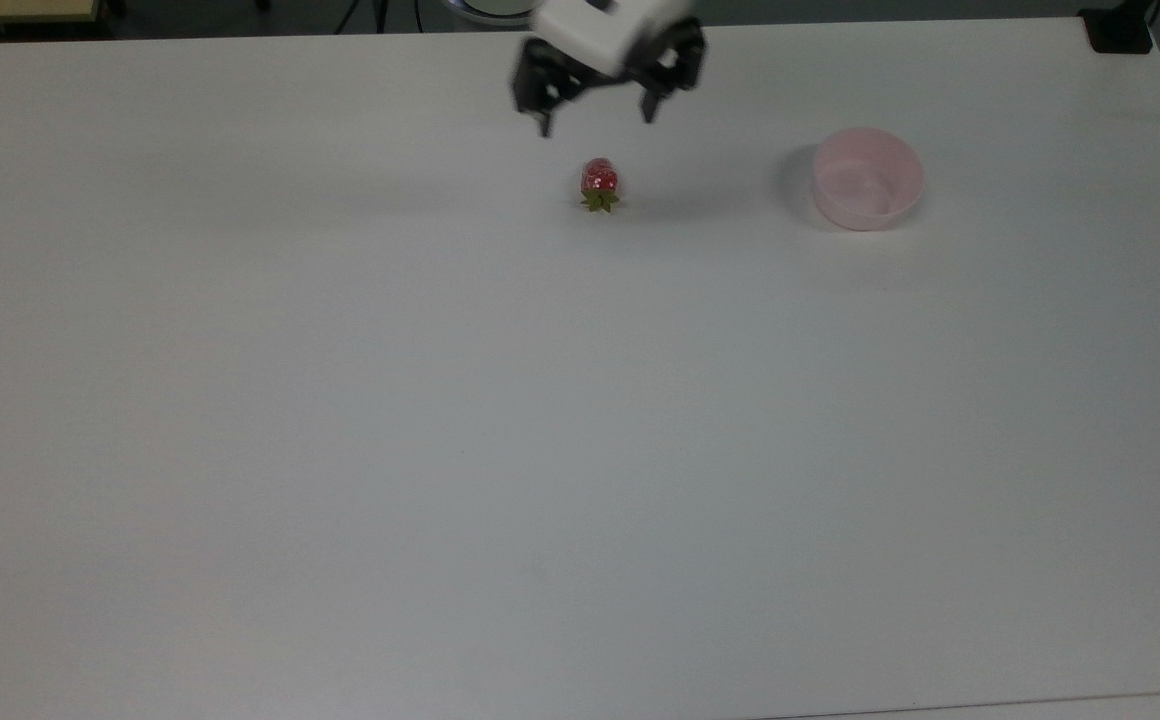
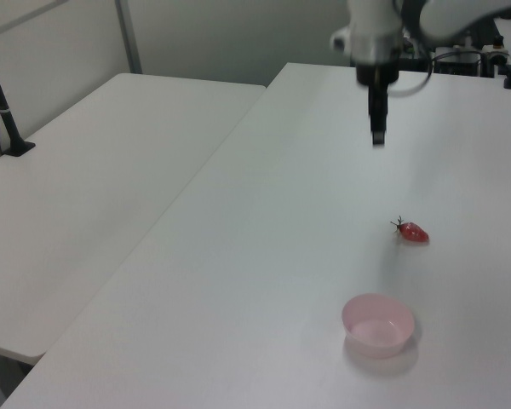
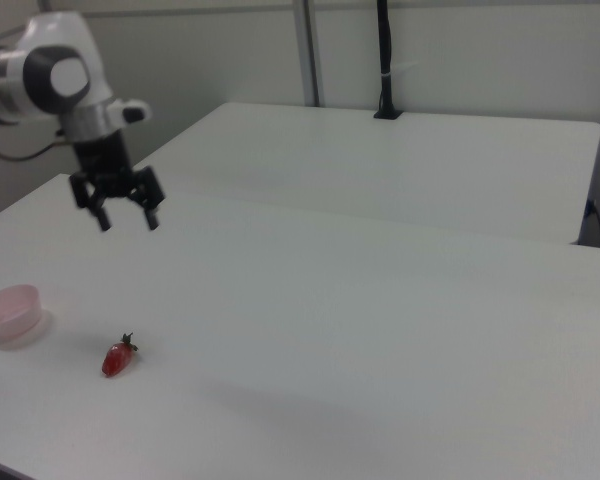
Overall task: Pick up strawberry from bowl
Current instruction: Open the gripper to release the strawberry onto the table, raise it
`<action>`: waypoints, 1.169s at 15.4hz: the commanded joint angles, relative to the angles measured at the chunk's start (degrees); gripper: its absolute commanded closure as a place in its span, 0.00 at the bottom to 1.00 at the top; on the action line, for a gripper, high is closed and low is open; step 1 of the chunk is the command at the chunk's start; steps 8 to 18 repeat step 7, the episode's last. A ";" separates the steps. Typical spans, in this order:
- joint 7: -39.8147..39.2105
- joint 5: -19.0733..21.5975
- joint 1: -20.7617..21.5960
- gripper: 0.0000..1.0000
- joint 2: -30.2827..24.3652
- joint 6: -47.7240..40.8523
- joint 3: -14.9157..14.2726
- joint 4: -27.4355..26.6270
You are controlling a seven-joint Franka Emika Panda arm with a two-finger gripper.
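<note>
A: Gripper status?
B: Raised above the table (image 1: 340,450), fingers spread wide, nothing between them. Gripper (image 1: 597,122) near the far edge in the top view; also located at (image 3: 128,220) in the right view and at (image 2: 377,136) in the left view, seen edge-on there. Both dark fingers (image 3: 103,219) pointing down.

A: Strawberry position?
B: Lying on its side on the bare table surface, outside the bowl. Strawberry (image 1: 599,183) just below the gripper in the top view, green cap toward the lower edge of the top view. Also located at (image 2: 411,232) in the left view, cap toward the left view's left, and at (image 3: 117,359) in the right view. No contact with the gripper; clear gap between fingertips and fruit.

A: Bowl position?
B: Upright on the table, pale pink, nothing visible inside. Bowl (image 1: 868,178) well apart from the strawberry, toward the top view's right. Bowl also located at (image 2: 378,325), nearer the camera than the strawberry in the left view, and at (image 3: 12,312), toward the right view's left edge.

A: Surroundings?
B: Second white table (image 2: 94,179) alongside, separated by a narrow gap
</note>
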 commanded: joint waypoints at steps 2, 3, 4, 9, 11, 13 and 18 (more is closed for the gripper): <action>0.54 0.33 -12.28 0.00 -5.49 -0.09 0.67 -1.70; -0.42 0.50 -13.69 0.00 -5.41 -0.01 0.75 -1.35; -1.82 0.77 -15.01 0.00 -4.97 0.00 0.67 -0.13; -3.68 1.56 -16.08 0.00 -4.62 -0.36 0.58 0.68; -3.68 1.56 -16.08 0.00 -4.62 -0.36 0.58 0.68; -3.68 1.56 -16.08 0.00 -4.62 -0.36 0.58 0.68; -3.68 1.56 -16.08 0.00 -4.62 -0.36 0.58 0.68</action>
